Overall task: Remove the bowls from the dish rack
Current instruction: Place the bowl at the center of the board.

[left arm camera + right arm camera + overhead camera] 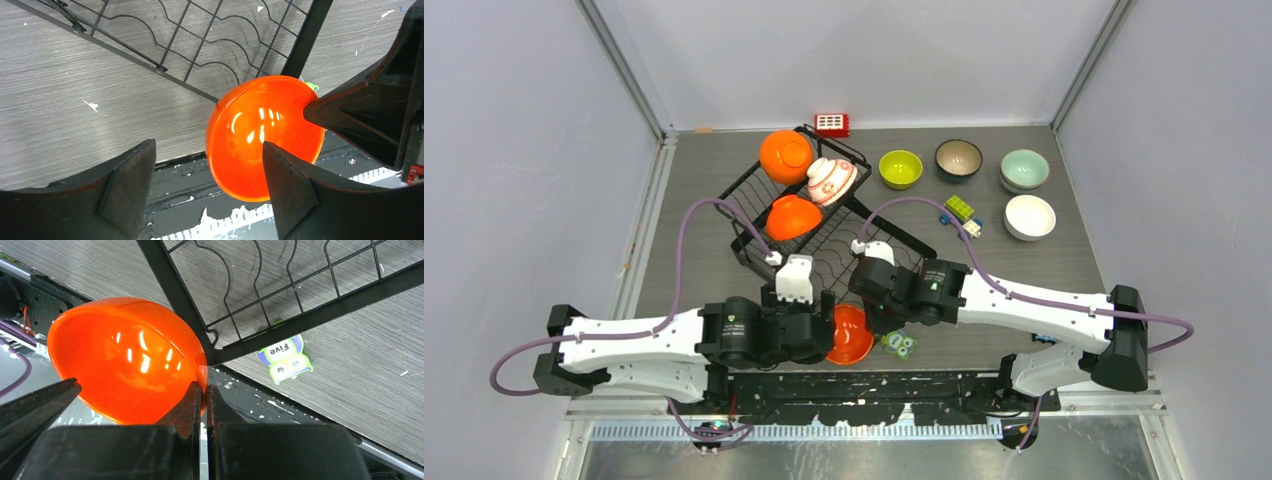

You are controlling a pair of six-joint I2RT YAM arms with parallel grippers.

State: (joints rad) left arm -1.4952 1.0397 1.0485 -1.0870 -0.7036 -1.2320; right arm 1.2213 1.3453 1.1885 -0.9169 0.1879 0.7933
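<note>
The black wire dish rack [824, 215] lies open mid-table. Its far section holds two orange bowls [786, 155] [793, 216] and a white bowl with red flowers [831, 181]. My right gripper [857, 303] is shut on the rim of a third orange bowl [850, 334], which tilts over the table's near edge by the rack's near corner [212, 352]. The pinched rim shows in the right wrist view [204, 390]. My left gripper [210, 192] is open beside this bowl [260, 135]; its right finger [292, 185] is in front of the bowl's inside.
Lime green [900, 168], dark brown [958, 158], pale mint [1024, 169] and white [1029, 217] bowls stand at the far right. A red gridded block [831, 124], a green block [960, 208] and a green "Five" figure [285, 360] lie around the rack.
</note>
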